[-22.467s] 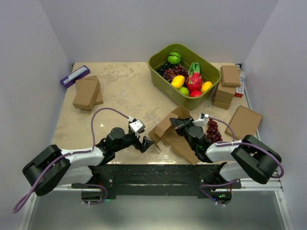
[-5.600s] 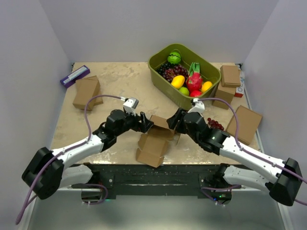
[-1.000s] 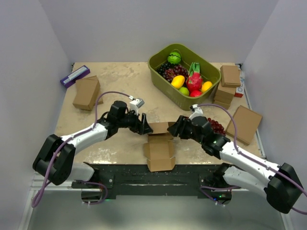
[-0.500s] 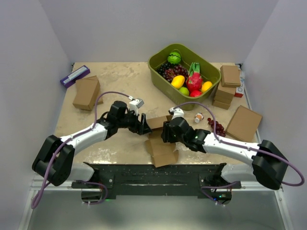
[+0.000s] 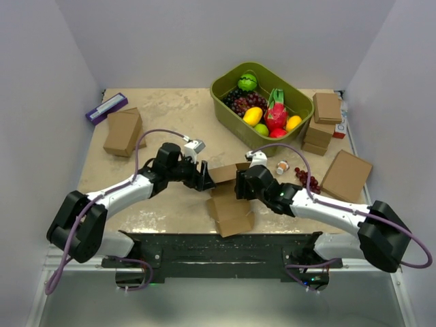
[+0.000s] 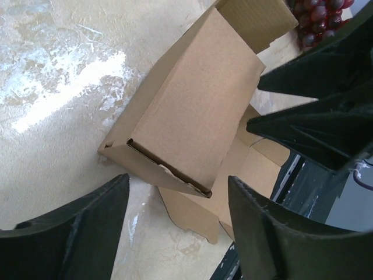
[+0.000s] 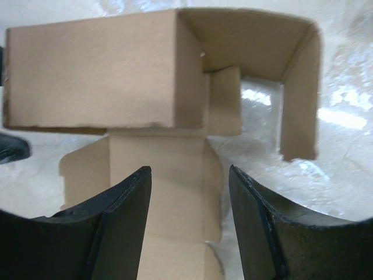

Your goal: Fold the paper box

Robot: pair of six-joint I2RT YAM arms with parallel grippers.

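Note:
The paper box (image 5: 230, 204) is half-folded near the front middle of the table. Its far end stands as an open tube (image 6: 195, 111), and a flat panel (image 7: 160, 175) with side flaps stretches toward the arms. My left gripper (image 5: 204, 180) is at the tube's left end; in the left wrist view the left gripper (image 6: 178, 182) is open, its jaws on either side of the tube's corner without touching it. My right gripper (image 5: 239, 190) hovers open over the flat panel just in front of the tube. In its wrist view the right gripper (image 7: 189, 170) holds nothing.
A green bin of fruit (image 5: 294, 95) sits at the back right. Stacked brown boxes (image 5: 323, 122) and a larger flat brown box (image 5: 346, 174) line the right side. Grapes (image 5: 306, 178) lie behind the right arm. Brown boxes (image 5: 122, 131) and a purple item (image 5: 105, 107) sit back left.
My right gripper has moved a little toward the front, and its jaws have narrowed then widened. The flat panel has turned slightly. The left arm has moved back a little and its gripper has turned.

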